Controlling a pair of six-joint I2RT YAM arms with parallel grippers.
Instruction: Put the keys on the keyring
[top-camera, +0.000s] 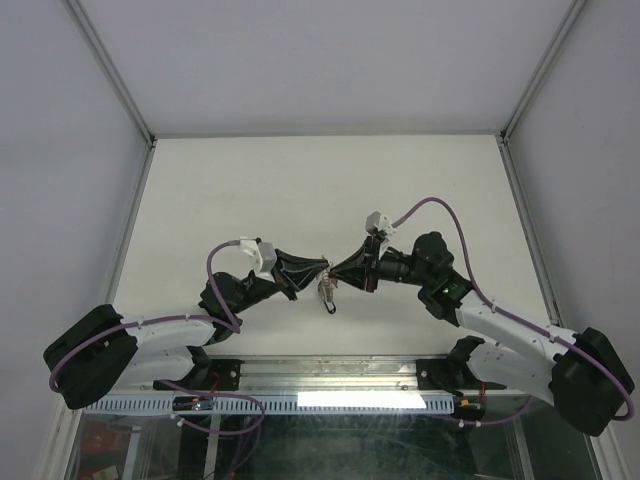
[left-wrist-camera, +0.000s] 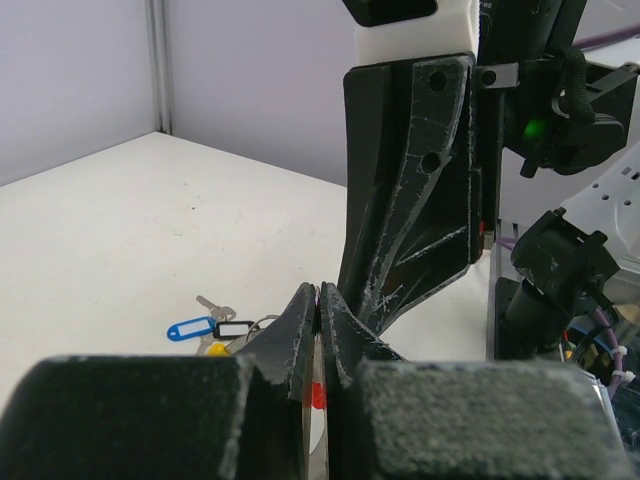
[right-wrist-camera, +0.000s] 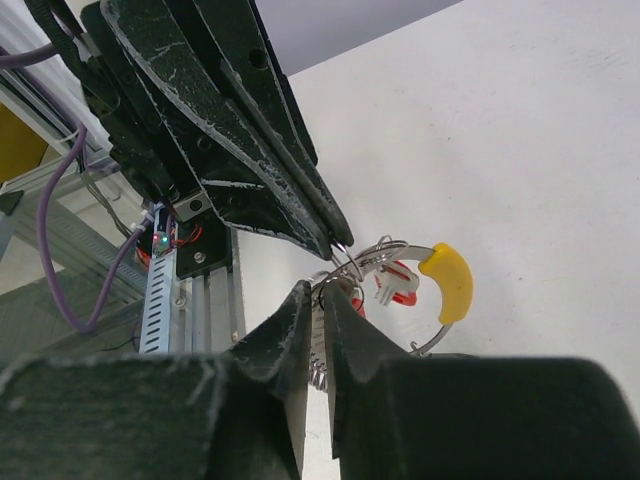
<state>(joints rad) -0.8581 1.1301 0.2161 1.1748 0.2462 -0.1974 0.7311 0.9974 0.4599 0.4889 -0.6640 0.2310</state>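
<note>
Where the two arms meet tip to tip, the keyring (right-wrist-camera: 445, 282) sits at their points, centre right in the right wrist view. Its yellow section is on the right, and a red tag (right-wrist-camera: 400, 292) shows through the hoop. The left gripper (right-wrist-camera: 335, 238) is closed, its tips pinching the hoop's thin wire. The right gripper (right-wrist-camera: 315, 292) is closed too, with a ridged sliver of silver metal in its slit, but whether that is a key or the wire is hard to make out. From overhead the keys (top-camera: 328, 290) are only a small tangle below the touching tips. Only the left wrist view shows a blue tag (left-wrist-camera: 190, 328) and a black tag (left-wrist-camera: 235, 328) beside the yellow piece, which a finger half hides; whether they hang or rest on the desk (top-camera: 300, 180) I cannot tell. That desk is plain white, with pale walls (top-camera: 320, 60) around it and a metal rail (top-camera: 330, 375) along its lower edge.
</note>
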